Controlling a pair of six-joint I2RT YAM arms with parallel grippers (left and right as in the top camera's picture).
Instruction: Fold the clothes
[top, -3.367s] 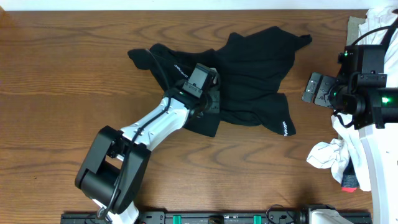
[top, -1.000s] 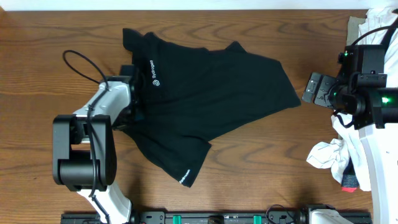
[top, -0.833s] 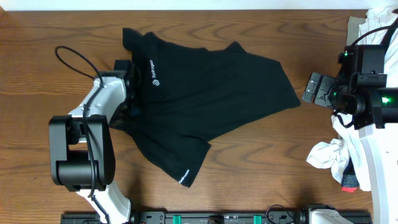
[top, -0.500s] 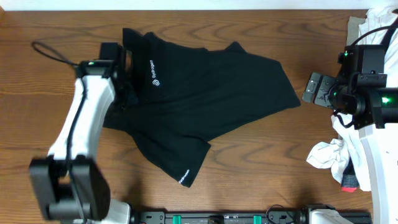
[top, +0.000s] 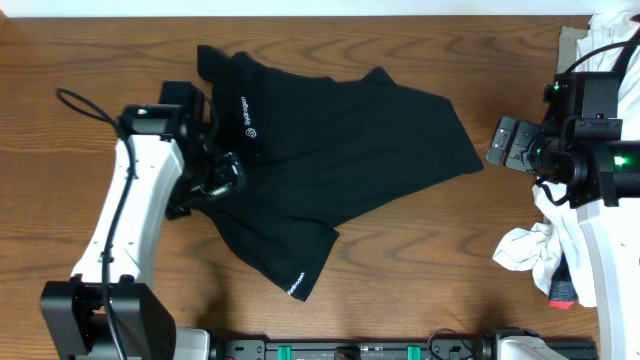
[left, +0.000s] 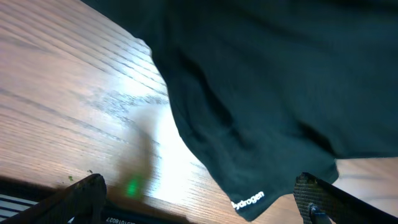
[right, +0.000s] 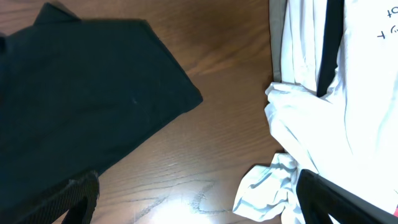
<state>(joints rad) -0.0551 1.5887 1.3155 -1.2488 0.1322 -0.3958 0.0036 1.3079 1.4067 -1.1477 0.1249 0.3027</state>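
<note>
A black T-shirt (top: 340, 150) lies spread on the wooden table, with a white logo (top: 248, 128) near its far left part and one sleeve (top: 295, 275) pointing toward the front edge. My left gripper (top: 207, 185) hovers over the shirt's left edge, open, with nothing between its fingers. In the left wrist view the shirt (left: 273, 81) fills the upper right, and the gripper (left: 199, 208) stands open above wood and the shirt's sleeve. My right gripper (top: 508, 145) stands open just right of the shirt's right corner (right: 93, 93), holding nothing (right: 199, 208).
White clothes (top: 545, 250) are piled at the table's right edge beside the right arm, with more (top: 612, 28) at the far right corner. They show in the right wrist view (right: 329, 93). A rail (top: 350, 350) runs along the front edge.
The left gripper opened, let go of the shirt's left edge and lifted away. Before that it had dragged the crumpled shirt leftward and spread it. The right arm stayed still.
</note>
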